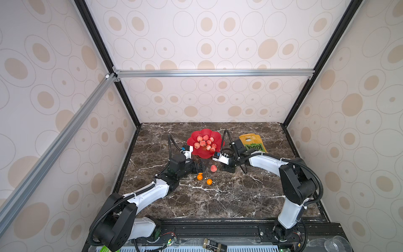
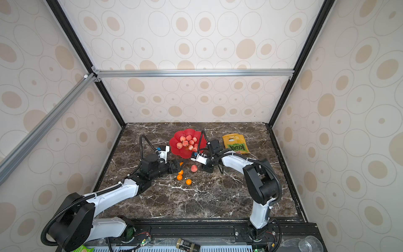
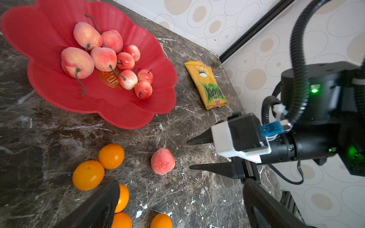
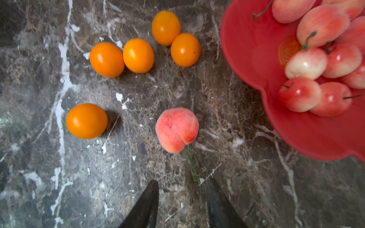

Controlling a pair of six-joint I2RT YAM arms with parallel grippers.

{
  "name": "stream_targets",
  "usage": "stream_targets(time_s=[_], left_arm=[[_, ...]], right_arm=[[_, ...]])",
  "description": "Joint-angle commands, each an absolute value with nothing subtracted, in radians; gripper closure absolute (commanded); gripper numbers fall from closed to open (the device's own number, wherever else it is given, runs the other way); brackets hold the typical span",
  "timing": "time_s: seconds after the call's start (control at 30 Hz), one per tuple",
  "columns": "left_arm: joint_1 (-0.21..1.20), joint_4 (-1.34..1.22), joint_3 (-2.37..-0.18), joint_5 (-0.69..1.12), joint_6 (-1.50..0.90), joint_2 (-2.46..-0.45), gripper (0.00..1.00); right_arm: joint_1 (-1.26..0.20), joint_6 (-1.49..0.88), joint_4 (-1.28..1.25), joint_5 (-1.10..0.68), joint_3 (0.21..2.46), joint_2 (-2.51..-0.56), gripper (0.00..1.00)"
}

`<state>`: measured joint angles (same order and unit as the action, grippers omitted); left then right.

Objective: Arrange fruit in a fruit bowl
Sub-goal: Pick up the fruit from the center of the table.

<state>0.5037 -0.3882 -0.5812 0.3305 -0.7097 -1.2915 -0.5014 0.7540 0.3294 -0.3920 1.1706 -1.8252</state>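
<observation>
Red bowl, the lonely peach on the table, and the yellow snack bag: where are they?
red bowl (image 3: 118,110): left wrist view, bare inner wall near the rim.
peach (image 4: 176,129): right wrist view, middle of its fuzzy pink skin.
snack bag (image 3: 214,92): left wrist view, green lettering on its front.

The yellow-green snack bag (image 3: 205,84) is showing dark lettering on a green splash, reading roughly "KRAX"; its small red label (image 3: 217,102) is appearing too tiny to read. The red fruit bowl (image 3: 49,29) is bearing a gold round seal (image 3: 106,78), its character partly hidden under fruit (image 3: 103,58).
</observation>
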Motion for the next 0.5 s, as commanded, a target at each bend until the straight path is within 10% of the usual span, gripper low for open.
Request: stream_targets(time_s=[0.0, 0.47], left_arm=[[0.491, -0.411, -0.597, 0.346, -0.712, -1.297, 0.02], [0.440, -0.463, -0.577, 0.396, -0.745, -1.319, 0.02]], right_arm=[[-0.489, 0.841, 0.411, -0.419, 1.216, -1.858, 0.57], [-0.490, 0.889, 0.463, -0.387, 1.299, -1.937, 0.57]])
